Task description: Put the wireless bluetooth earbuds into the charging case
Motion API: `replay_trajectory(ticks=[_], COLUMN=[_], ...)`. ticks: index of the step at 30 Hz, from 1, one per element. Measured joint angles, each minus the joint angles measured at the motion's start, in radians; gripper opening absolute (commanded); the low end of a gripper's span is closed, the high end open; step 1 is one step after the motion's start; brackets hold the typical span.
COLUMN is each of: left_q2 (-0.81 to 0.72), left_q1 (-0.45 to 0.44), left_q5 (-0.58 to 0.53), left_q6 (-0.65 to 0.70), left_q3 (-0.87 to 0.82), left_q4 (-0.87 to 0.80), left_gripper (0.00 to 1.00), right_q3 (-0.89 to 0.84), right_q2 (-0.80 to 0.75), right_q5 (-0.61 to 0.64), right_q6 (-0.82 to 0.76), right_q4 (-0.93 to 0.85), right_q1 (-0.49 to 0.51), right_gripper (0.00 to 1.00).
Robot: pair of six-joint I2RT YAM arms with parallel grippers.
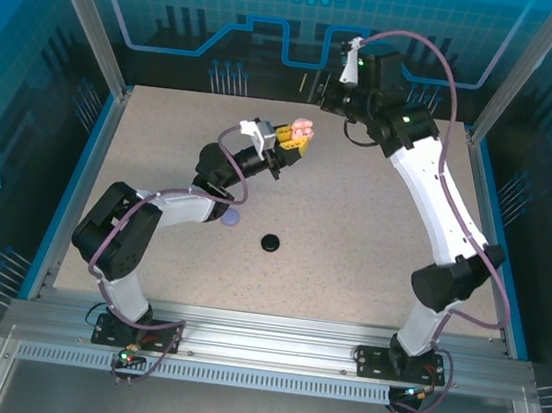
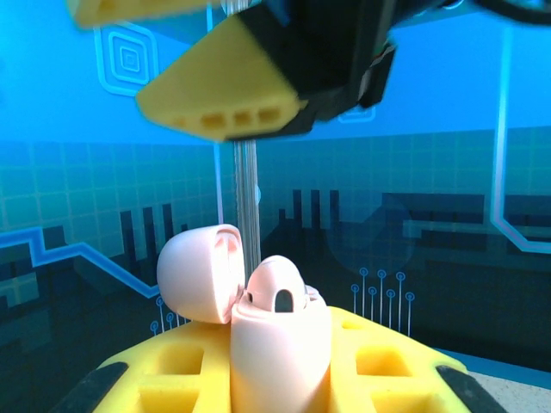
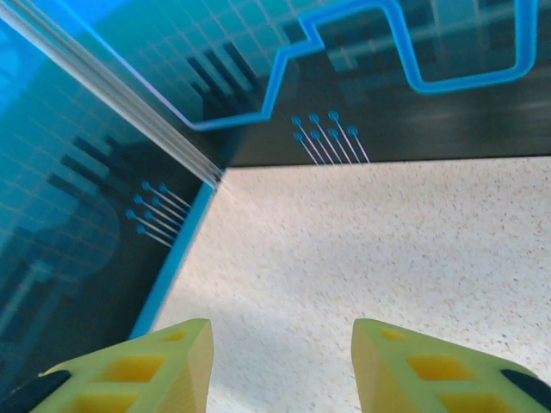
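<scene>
Holding open pale pink round charging case [image 2: 280,353] at twelve o'clock in left end effector [image 1: 292,138]; right end effector [image 3: 280,361] wide, seemingly empty; earbud already in case.

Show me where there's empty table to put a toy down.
Biggest bare patch: the table between the black case and the right arm. Also bare: the far-left corner, beyond the left arm. Crowded: left of middle, where left arm, lavender case and black case bunch together.

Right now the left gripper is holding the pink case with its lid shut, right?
No. The left gripper does hold the pink case, but its lid is flipped open, not shut; the left wrist view shows it.
</scene>
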Motion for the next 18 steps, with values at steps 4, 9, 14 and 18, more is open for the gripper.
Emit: replay_trajectory(ticks=[4, 9, 14, 18], left_q2=[0.000, 0.000, 0.000, 0.001], left_q1=[-0.001, -0.002, -0.004, -0.006], left_q5=[0.004, 0.004, 0.003, 0.012], left_q6=[-0.003, -0.003, -0.003, -0.003], left_q3=[-0.002, -0.002, -0.003, -0.004], left_q4=[-0.001, -0.003, -0.004, -0.011], left_gripper=[0.00, 0.00, 0.00, 0.00], right_q3=[0.099, 0.173, 0.172, 0.114], right_q2=[0.102, 0.177, 0.182, 0.156], right_q5=[-0.051, -0.093, -0.123, -0.125], right_q6=[-0.020, -0.040, -0.055, -0.066], right_q4=[-0.090, -0.164, -0.209, -0.195], right_q1=[-0.008, -0.010, -0.010, -0.008], right_gripper=[0.30, 0.21, 0.15, 0.14])
